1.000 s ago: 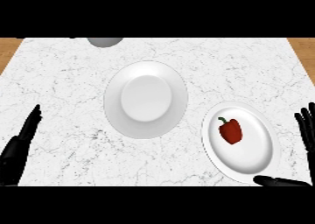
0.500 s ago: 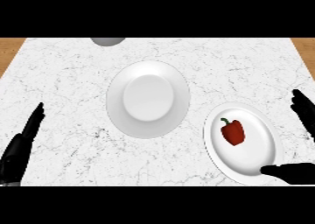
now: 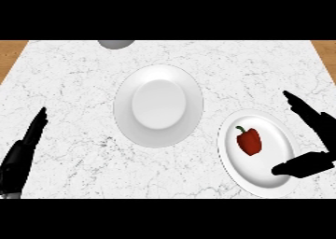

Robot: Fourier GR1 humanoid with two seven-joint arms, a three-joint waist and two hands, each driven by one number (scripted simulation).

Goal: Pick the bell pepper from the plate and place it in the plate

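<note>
So from where I'm standing, the red bell pepper (image 3: pixel 249 140) with its little green stem is lying on the white plate (image 3: pixel 234 161) at about 4 o'clock on the marble counter (image 3: pixel 74 84), stem end pointing away from the robot, nothing touching it. The right hand (image 3: pixel 321 125) is spread wide around that plate's right side: the fingers (image 3: pixel 298 105) stretch straight out past the rim at roughly 2 o'clock of the plate, and the thumb (image 3: pixel 300 165) comes in over the plate's near right edge at about 4 o'clock of it. It holds nothing, and the pepper sits apart from both, a bit to the left of the gap between them. The second white plate (image 3: pixel 158 70), the bigger-looking one, is near the counter's middle, just up and left of the pepper's plate, at roughly 10 o'clock from it, with nothing on it. The left hand (image 3: pixel 19 156) is resting down at 8 o'clock near the counter's left edge, fingers straight and pointing up, well apart from both plates. At 11 o'clock, right at the far edge, there's a grey rounded thing (image 3: pixel 115 43) half cut off, can't tell what it is.
</note>
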